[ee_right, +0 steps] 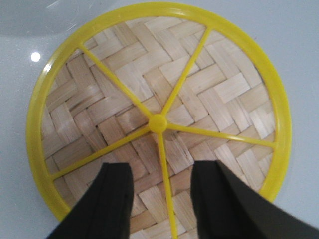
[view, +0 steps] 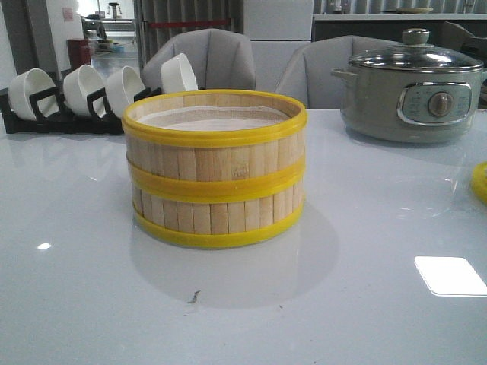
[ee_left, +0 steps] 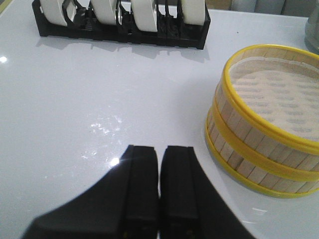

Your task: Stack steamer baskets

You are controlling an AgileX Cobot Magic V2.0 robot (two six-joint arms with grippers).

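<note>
Premises present as a staged kitchen or dining area inside a larger commercial room. A glossy white table (view: 365,304) carries a black rack (view: 46,118) of white bowls (view: 84,87) and a grey electric pot (view: 411,95) (glass-lidded). Grey upholstered chairs (view: 221,61) stand behind; further back, counters and a doorway.

Left gripper (ee_left: 159,164): matte black, blocky rectangular fingers. Right gripper (ee_right: 160,191): same matte black, flat tapered fingers, no markings.
</note>
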